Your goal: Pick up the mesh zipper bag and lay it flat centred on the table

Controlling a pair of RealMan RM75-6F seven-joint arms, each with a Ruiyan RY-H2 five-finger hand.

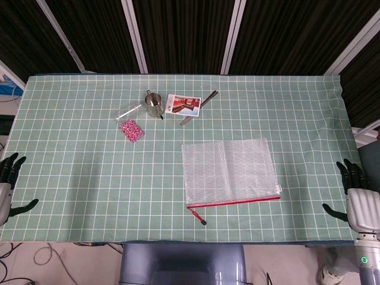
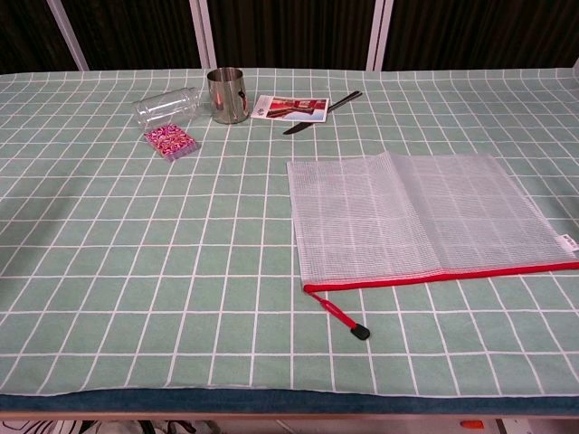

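Lying flat on the green checked tablecloth (image 1: 83,178), the mesh zipper bag (image 1: 230,171) sits just right of the table's middle and towards the near edge, its red zipper edge (image 2: 443,274) facing the robot and its red pull strap (image 2: 336,313) trailing off the bag's near left corner onto the cloth. Neither hand touches the bag. The left hand (image 1: 7,184) hangs at the far left edge of the head view, well apart from the bag, with dark fingers (image 1: 13,163) spread and pointing away from the robot and nothing between them. The right hand (image 1: 359,199) hangs at the table's right edge, nearer the bag than the left hand yet apart from it, its fingers (image 1: 350,174) likewise spread and holding nothing. The chest view shows the bag but neither hand. Beyond the bag, towards the far edge, lie a printed card (image 1: 183,105) and a dark knife (image 2: 321,112); to the card's left stands a small metal cup (image 2: 227,95), then a clear glass jar (image 2: 168,107) on its side, and just nearer than the jar a pink patterned packet (image 1: 132,130).
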